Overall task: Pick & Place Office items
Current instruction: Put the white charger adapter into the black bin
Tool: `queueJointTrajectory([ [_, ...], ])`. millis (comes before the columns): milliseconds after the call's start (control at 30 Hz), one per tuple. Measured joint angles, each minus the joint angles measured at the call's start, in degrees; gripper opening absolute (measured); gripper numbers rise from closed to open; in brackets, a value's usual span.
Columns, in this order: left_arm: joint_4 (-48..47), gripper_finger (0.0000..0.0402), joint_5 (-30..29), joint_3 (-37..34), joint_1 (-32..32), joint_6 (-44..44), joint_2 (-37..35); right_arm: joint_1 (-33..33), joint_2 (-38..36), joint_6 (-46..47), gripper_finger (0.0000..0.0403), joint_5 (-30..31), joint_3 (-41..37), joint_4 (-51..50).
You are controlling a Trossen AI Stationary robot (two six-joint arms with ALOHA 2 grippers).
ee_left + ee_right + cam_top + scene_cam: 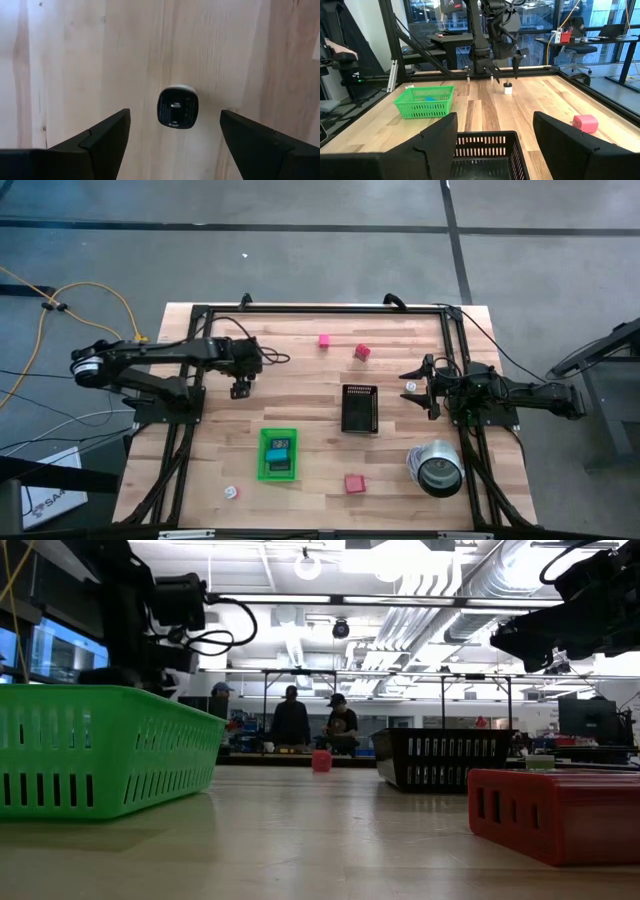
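The table (300, 370) was pale wooden planking with a black frame round its edge, standing on a grey floor crossed by dark lines. Orange cable (90, 300) trailed over the floor to the left. Beyond the table lay an open workshop with ducts and bright lights overhead, desks, office chairs and windows; three people (290, 720) stood far back by a bench.

The left gripper (240, 388) hung over the left half of the table with its jaws wide apart, holding nothing. Directly beneath it, between the fingers in the wrist view, a small black and white piece (177, 107) stood on the wood, touched by neither finger. The right gripper (418, 385) waited at the right side, jaws also spread and empty, just beside a small white piece (409, 386).

The other office items were scattered. A pink block (324, 340) and a red block (361, 352) lay near the far edge, a red tray-like piece (354, 483) near the front, and a small white piece (231, 492) by the front left. The green tray (278, 454) held a few small pieces, one blue; I could not tell the others. A black tray (359, 408) stood at mid-table, and a silver can (436, 467) lay on its side at the front right.

A white sheet on the floor at the left carried lettering I could not read.
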Motion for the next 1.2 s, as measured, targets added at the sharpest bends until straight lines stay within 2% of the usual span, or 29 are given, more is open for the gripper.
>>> queueJointTrajectory([
  [867,3.5,0.0299,-0.1,0.0,0.1,3.9,5.1,0.0,0.0,0.0,0.0248,0.0,0.0,0.0],
  [1200,3.3,0.0242,-0.2,0.0,0.1,2.9,5.1,0.0,0.0,0.0,0.0248,0.0,0.0,0.0],
])
